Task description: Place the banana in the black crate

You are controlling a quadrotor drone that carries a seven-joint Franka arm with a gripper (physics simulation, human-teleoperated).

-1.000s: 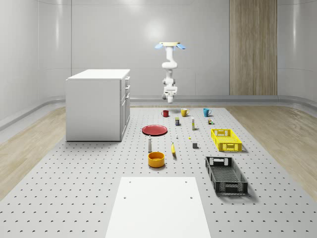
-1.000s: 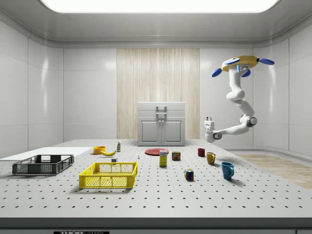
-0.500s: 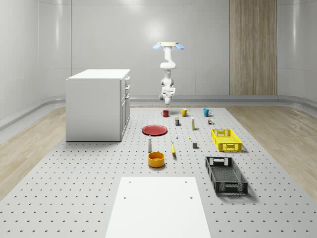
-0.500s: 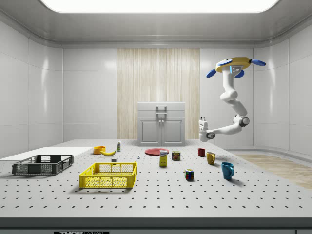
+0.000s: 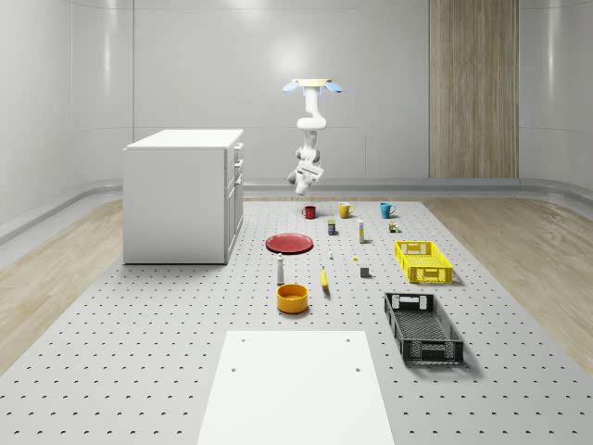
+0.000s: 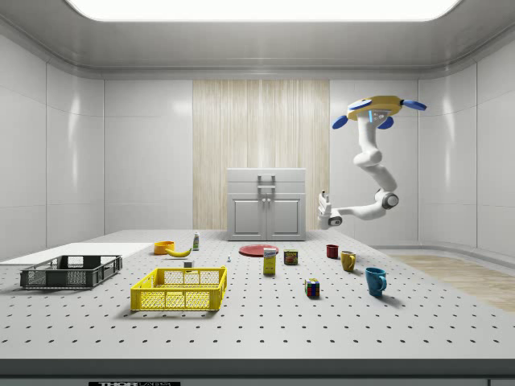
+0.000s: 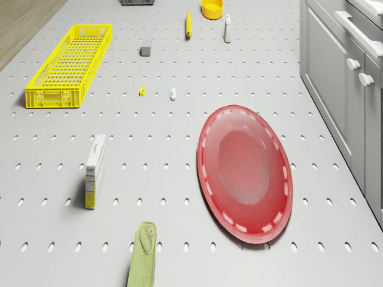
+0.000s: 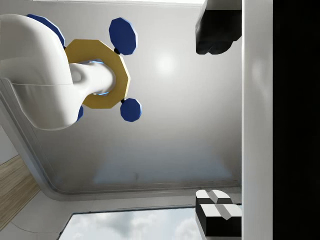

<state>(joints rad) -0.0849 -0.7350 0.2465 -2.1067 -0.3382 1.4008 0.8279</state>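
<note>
The gripper [image 6: 323,206] hangs in the air at the end of the bent arm [image 6: 372,177], pointing upward; in the wrist view its two fingers [image 8: 215,30] stand wide apart with nothing between them. It sits high above the far end of the perforated table [image 5: 139,352], above the red mug [image 5: 309,211] and beside the white cabinet [image 5: 183,195]. The drone [image 5: 315,85] hovers higher up over that same far end, well clear of everything.

The banana [image 5: 324,277] lies flat near the middle of the table, well apart from the gripper and far below it — toward the near edge. Just beside it stand the orange bowl [image 5: 292,298] and a small white bottle [image 5: 280,270]. The black crate [image 5: 422,326] rests nearer still, toward the table's right edge in the whole-scene view, with the yellow crate [image 5: 422,260] behind it. The red plate [image 7: 245,173] lies between the banana and the mugs — a yellow mug [image 5: 344,210] and a blue mug [image 5: 386,209] stand by the far edge.
</note>
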